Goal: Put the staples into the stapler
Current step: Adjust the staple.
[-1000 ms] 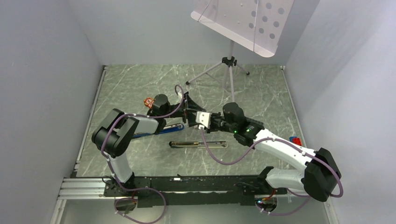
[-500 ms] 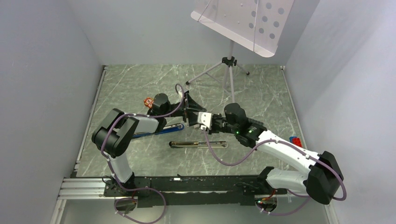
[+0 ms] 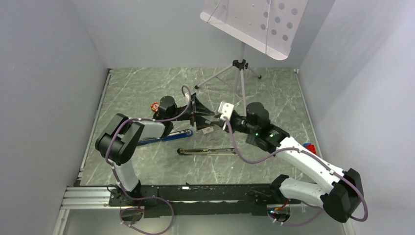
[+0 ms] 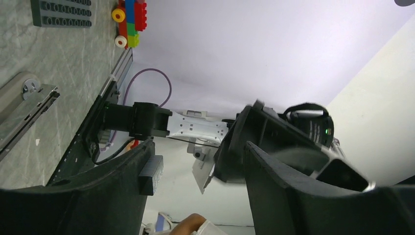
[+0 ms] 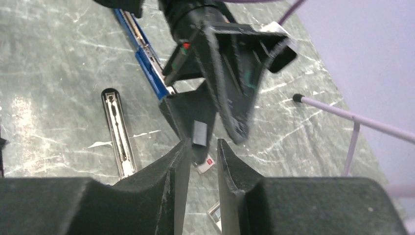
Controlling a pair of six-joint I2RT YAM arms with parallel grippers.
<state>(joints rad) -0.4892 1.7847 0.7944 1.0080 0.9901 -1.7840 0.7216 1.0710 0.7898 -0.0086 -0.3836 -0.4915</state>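
A black stapler (image 3: 208, 152) lies opened out flat on the marble table; the right wrist view shows its bare channel (image 5: 117, 134). A blue stapler (image 3: 164, 138) lies opened beside the left arm. My left gripper (image 3: 199, 117) hangs open above the table with a small strip of staples on the inside of one finger. My right gripper (image 3: 220, 120) faces it from the right, raised. Its jaws (image 5: 203, 144) stand a narrow gap apart and hold nothing. A small white box with a red mark (image 5: 205, 164) lies on the table below that gap. The staples show as a small grey block.
A tripod (image 3: 240, 73) with a white perforated board stands at the back. A small toy (image 3: 155, 105) sits behind the left gripper, and red and blue bricks (image 3: 308, 146) lie at the right wall. A grey baseplate (image 4: 61, 12) lies nearby.
My right gripper has lifted and drawn back to the right, away from the left gripper, and its jaws have parted slightly. The white box now shows on the table. The left arm has hardly moved.
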